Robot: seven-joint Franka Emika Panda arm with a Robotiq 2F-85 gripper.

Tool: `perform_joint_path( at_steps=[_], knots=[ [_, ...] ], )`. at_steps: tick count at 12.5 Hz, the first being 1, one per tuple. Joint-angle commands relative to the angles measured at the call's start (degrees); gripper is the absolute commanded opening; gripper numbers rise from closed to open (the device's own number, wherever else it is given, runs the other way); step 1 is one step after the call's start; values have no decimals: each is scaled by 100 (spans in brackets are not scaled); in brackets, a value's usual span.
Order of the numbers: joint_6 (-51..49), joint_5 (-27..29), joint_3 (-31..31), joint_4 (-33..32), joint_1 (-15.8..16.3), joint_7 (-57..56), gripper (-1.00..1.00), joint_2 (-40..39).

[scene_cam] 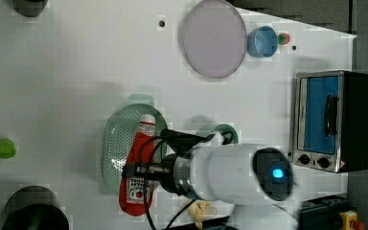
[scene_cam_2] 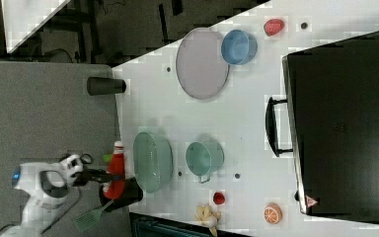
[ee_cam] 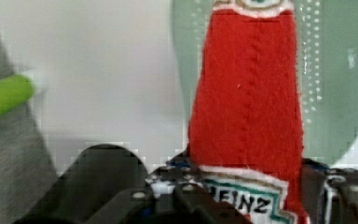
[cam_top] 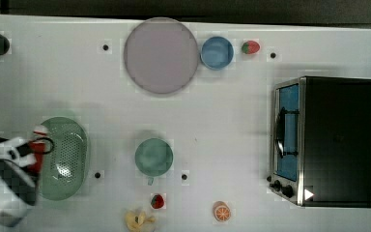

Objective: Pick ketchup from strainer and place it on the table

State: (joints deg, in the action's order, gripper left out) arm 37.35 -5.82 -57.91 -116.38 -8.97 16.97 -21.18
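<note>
Closest to the wrist camera, the gripper (ee_cam: 242, 198) pinches the ketchup (ee_cam: 247, 93) at its label, partly spread jaws on either side, the bottle lifted above the strainer (cam_top: 70, 159) at the top view's left.

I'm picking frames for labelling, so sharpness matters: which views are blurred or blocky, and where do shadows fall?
Wrist view: the ketchup is close and soft-edged, the gripper dark and blurred. Left view: the arm's white housing smears across the strainer. Top view: blocky patches on the table; soft shadow beside the teal cup.
</note>
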Motion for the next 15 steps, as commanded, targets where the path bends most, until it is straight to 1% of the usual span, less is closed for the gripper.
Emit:
perform_joint_path(
  at_steps=[1, 4, 7, 11, 13, 15],
  knots=[
    [-779, 43, -16, 614, -455, -928, 13, 73],
    [-1371, 28, -3, 1139, -888, -1221, 13, 172],
    [-1623, -21, 20, 1478, -1456, -1630, 13, 273],
    [-2179, -69, 102, 1554, -2282, -2223, 13, 429],
    [-2536, -337, 179, 1531, -2640, -2475, 13, 531],
    [-2638, -662, 269, 1529, -2931, -3046, 13, 586]
  ],
)
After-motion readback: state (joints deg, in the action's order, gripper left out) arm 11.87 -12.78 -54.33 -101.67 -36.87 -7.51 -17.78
